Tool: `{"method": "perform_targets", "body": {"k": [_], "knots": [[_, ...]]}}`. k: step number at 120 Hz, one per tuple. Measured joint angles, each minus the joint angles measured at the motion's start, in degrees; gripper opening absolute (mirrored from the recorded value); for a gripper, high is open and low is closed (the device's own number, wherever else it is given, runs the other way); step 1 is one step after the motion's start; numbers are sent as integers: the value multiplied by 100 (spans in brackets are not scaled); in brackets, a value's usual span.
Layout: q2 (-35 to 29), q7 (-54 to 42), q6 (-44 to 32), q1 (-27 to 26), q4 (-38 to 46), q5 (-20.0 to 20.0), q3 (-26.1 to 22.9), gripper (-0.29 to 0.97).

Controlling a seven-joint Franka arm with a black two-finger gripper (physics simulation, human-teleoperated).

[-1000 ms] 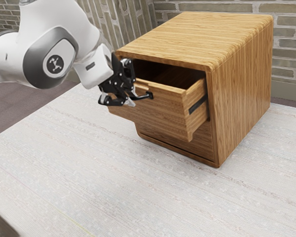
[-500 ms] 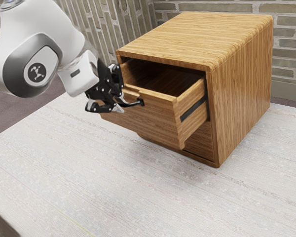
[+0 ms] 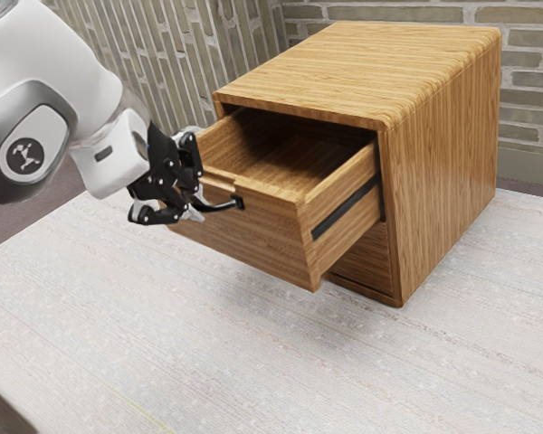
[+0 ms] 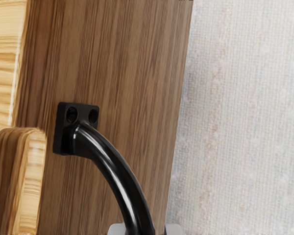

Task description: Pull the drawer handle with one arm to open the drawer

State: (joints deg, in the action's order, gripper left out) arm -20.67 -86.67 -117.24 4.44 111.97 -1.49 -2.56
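Since a second ago our arm has drawn back toward the exterior view's left, and the drawer has slid further out of the wooden cabinet, now well open above the pale, coarse-woven table, with a brick wall behind. Our gripper is clenched on the curved, glossy black handle, bolted to the grained front

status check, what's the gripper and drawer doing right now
Gripper shut on handle. Drawer pulled well out of cabinet. Nothing seen in its path on table.
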Motion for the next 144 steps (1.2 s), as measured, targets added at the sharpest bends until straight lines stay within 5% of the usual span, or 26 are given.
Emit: {"method": "perform_targets", "body": {"k": [106, 144], "knots": [[-1132, -22, 118, -15, 833, 9, 123, -1], [-1280, -107, 1504, -12, -300, 131, 586, 46]]}}
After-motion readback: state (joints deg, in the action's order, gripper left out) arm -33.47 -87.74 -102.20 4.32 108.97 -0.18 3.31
